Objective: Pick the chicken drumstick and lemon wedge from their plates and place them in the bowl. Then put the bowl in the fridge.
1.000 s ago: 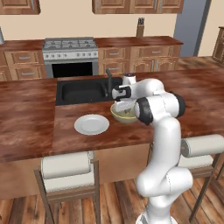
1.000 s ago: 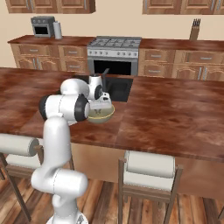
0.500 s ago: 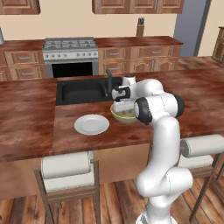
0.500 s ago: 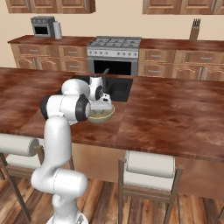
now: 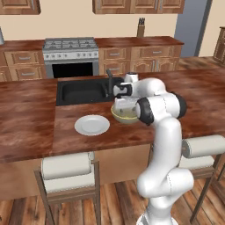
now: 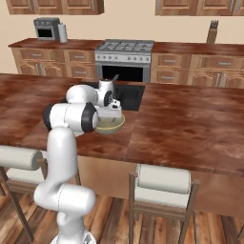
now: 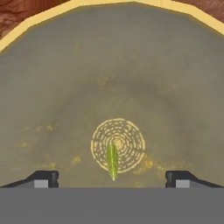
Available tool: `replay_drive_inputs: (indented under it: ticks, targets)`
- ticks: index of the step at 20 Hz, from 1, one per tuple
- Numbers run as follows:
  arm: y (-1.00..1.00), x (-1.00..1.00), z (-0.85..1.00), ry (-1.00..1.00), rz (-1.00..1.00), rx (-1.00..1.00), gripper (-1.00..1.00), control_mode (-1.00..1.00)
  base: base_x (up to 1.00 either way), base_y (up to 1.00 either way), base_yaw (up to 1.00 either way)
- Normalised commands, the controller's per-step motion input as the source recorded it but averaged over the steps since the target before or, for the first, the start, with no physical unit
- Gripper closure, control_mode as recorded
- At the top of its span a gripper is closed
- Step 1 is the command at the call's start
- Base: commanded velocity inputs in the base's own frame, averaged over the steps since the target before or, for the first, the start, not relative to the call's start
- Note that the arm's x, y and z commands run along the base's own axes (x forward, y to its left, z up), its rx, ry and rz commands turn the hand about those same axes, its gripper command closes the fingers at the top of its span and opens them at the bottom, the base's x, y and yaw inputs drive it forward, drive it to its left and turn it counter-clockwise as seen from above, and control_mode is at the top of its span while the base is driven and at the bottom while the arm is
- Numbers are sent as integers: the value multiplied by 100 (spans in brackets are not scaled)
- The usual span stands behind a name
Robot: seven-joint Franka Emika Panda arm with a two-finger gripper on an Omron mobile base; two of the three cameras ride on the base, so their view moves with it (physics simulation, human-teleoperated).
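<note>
In the left base view, the white arm reaches forward over the wooden counter (image 5: 35, 114), and its tool (image 5: 124, 103) hangs low over the olive-tan bowl (image 5: 121, 116). The bowl stands on the counter just near of the dark sink (image 5: 81, 90) and its faucet (image 5: 108, 81). A white plate (image 5: 92, 125) lies to the left of the bowl, close by but apart from it. Nothing can be made out on this plate. Two stools stand at the near edge of the counter, and a stove (image 5: 70, 55) and a knife block (image 5: 140, 28) sit along the far wall.

In the right base view, the tool (image 6: 112, 113) sits right above the bowl (image 6: 113, 126), with the arm's dark joint just left of it. The sink (image 6: 129, 94) lies beyond the bowl. A stove (image 6: 126, 57) and a small toaster (image 6: 46, 28) stand on the far side of the kitchen.

In the hand view, the pale inside of the bowl (image 7: 65, 78) spreads wide, its yellow rim curving across the top. The lemon wedge (image 7: 112, 161) lies on the ringed centre of the bowl's floor. The tool (image 7: 112, 179) is spread wide, with one fingertip (image 7: 43, 178) at the left and the other at the right; the wedge lies between them, touching neither, so the tool grips nothing.
</note>
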Motion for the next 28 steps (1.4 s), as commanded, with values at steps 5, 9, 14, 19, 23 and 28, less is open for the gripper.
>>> replay_drive_inputs:
  ticks: [5,9,14,19,23,28]
  targets:
    - [3,-59,24,-7,-9,1,-100,-100,0,0,0]
    - [13,-82,0,-20,-16,-2,-100,-100,0,0,0]
    - [13,-76,0,-6,-15,-3,-100,-100,0,0,0]
    - [1,-67,1,-3,-7,0,-100,-100,0,0,0]
    - [0,-38,3,3,0,0,-100,-100,0,0,0]
    - [2,-22,0,1,0,0,-100,-100,0,0,0]
